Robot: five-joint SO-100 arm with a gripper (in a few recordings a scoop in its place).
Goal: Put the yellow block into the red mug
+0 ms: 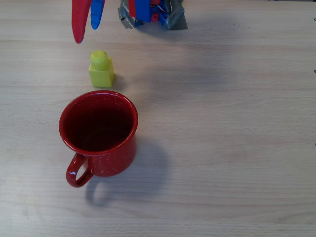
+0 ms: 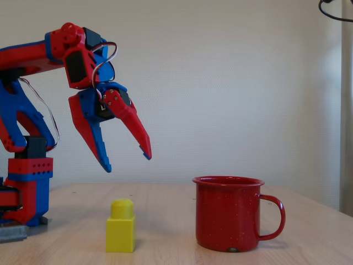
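Block (image 2: 121, 226) upright on the table (image 2: 165, 243), stud on top, below the gripper (image 2: 128, 160) and untouched. In the overhead view, block (image 1: 101, 68) just under the fingertips (image 1: 78, 37) in the picture, apart from them. Mug (image 2: 227, 212) beside the block, farther from the gripper (handle turned away from it), standing upright, mouth up. Gripper raised clear of the table, tilted downward, jaws spread wide, nothing between them. Mug (image 1: 98, 131) near the block, a small gap between.
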